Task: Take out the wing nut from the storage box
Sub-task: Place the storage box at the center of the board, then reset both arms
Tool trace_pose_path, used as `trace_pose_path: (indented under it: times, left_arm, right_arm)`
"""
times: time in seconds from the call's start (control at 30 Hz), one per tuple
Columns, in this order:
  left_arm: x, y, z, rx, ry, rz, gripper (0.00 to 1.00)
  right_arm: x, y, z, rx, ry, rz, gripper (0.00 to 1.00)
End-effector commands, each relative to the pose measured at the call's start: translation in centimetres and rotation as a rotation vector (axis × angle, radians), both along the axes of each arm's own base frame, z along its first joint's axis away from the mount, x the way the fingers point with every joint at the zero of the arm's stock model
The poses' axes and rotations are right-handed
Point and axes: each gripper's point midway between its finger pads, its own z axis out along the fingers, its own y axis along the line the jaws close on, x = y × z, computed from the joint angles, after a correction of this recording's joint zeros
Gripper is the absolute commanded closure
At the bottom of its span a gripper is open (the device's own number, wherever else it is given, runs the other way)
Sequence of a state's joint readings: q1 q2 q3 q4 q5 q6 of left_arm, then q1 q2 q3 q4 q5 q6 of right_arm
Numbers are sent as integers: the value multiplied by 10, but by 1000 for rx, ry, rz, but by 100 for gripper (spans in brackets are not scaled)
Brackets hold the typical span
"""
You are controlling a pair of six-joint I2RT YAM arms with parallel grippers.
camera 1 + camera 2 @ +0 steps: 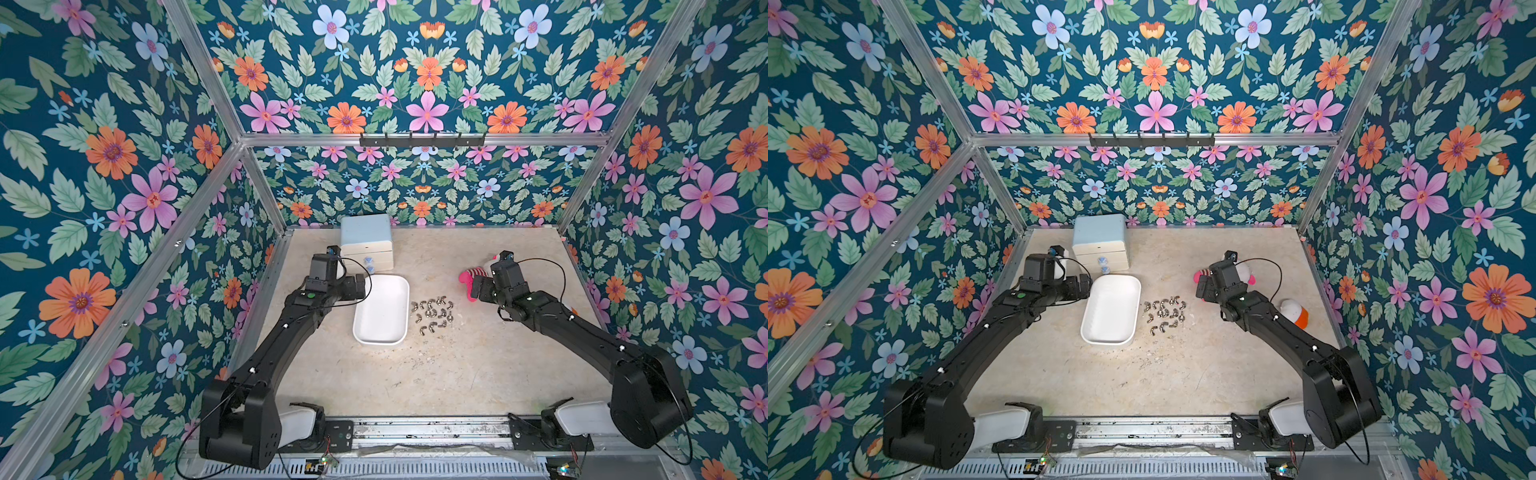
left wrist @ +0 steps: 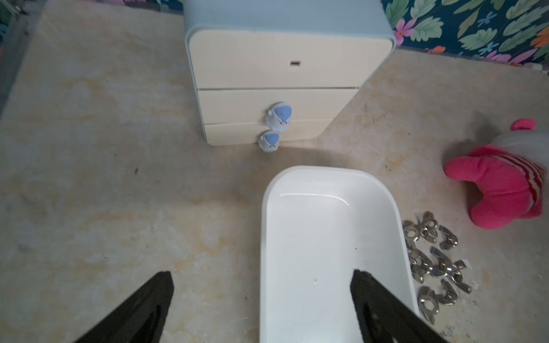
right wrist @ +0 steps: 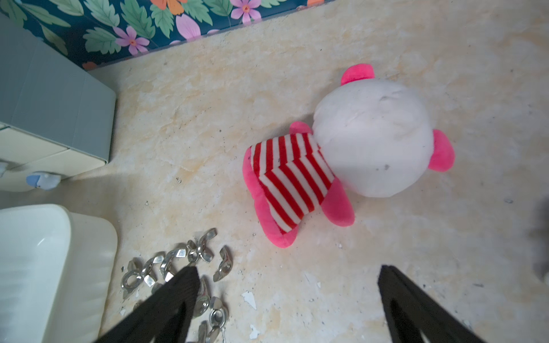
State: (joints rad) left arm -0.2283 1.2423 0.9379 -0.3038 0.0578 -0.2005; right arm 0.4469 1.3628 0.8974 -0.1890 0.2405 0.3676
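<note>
Eyeballing it: left claw (image 2: 261, 274) spread | right claw (image 3: 288, 270) spread too | storage box (image 1: 384, 316) upper-left corner hidden behind left arm (image 1: 282, 332) | wing nuts (image 1: 432, 313) heaped just right of it

Glossy white plastic storage box (image 2: 332, 237); shiny metal wing nuts (image 2: 433, 261); plush toy (image 3: 341, 154).

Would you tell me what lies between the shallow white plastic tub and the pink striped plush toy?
A loose cluster of silver metal wing nuts lies on the table between tub and toy, shown in both top views.
</note>
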Motion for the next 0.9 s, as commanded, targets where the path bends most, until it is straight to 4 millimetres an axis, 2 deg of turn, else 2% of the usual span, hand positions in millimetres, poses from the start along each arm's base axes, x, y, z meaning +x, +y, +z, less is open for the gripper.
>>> trace_pose_path:
  times: [0.0,0.07,0.23,0.37,0.43,0.5,0.67,0.87]
  left_arm:
    - [9,30,18,114,-82,96,1]
    - [15,43,22,125,-109,138,1]
    - [33,85,22,130,-202,331,1]
    - [41,95,12,215,-317,324,0]
    - [42,106,1,262,-332,355,1]
    - [40,115,-9,267,-339,376,1]
    - [43,108,-23,210,-431,307,1]
    - [45,102,-54,181,-411,248,1]
  right_arm:
    - [0,-23,9,-44,-24,-45,1]
    - [3,-48,18,-29,-53,-106,1]
    - [9,-130,42,-12,-204,-312,1]
    - [-1,-165,49,-157,-415,-381,1]
    - [-7,-180,44,-135,-494,-437,1]
    - [-10,-191,32,-118,-519,-484,1]
    - [-8,-210,-5,-199,-476,-586,1]
    - [-5,-195,-11,-177,-539,-484,1]
